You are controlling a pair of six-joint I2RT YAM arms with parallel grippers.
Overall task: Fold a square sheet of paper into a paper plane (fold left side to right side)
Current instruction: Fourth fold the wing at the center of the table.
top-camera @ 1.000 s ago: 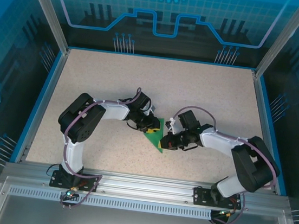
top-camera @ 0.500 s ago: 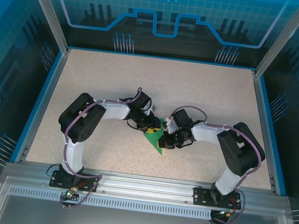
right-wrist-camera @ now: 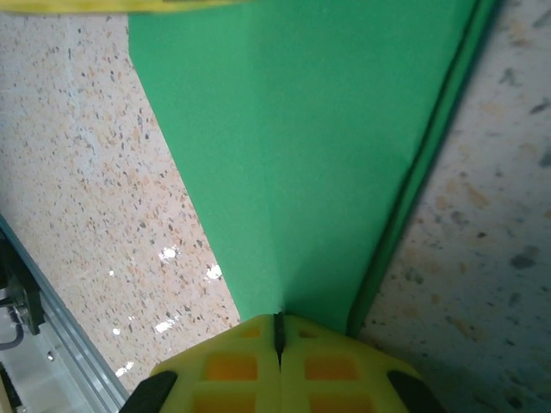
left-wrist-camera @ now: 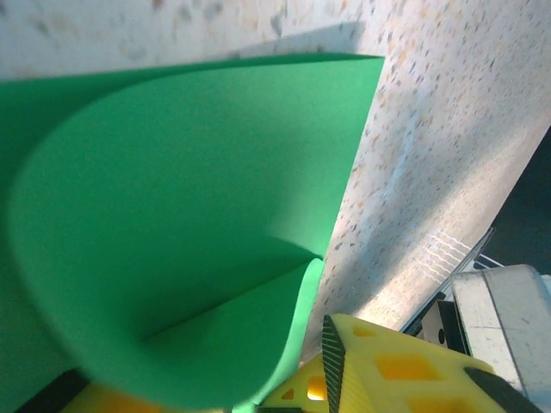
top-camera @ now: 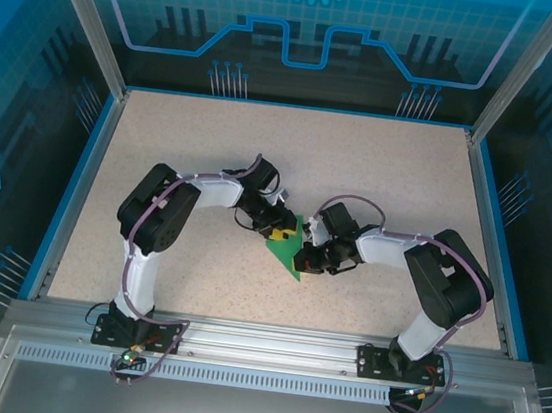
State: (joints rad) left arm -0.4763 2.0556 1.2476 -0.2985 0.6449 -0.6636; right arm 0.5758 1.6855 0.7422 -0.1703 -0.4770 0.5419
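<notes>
The square sheet of paper (top-camera: pixel 285 255) lies mid-table as a small green creased wedge, its point toward the near edge. In the left wrist view one green flap (left-wrist-camera: pixel 189 215) curls up off the table. My left gripper (top-camera: pixel 278 232) is at the wedge's upper left, jaws apart (left-wrist-camera: pixel 215 379) around that curled flap; its right finger (left-wrist-camera: pixel 387 370) stands clear of the paper's edge. My right gripper (top-camera: pixel 304 262) sits at the lower right, shut. Its joined fingertips (right-wrist-camera: pixel 277 323) rest on the narrow end of the flat paper (right-wrist-camera: pixel 310 129), where a crease runs up to them.
The speckled beige table (top-camera: pixel 380 179) has a blue rim and blue transparent walls on three sides. An aluminium rail (top-camera: pixel 258 350) with both arm bases runs along the near edge. Bare tabletop lies behind and beside the paper.
The right arm's elbow swung in and its gripper came down onto the paper. The left arm twisted a little, and its jaws spread slightly. The paper stayed put.
</notes>
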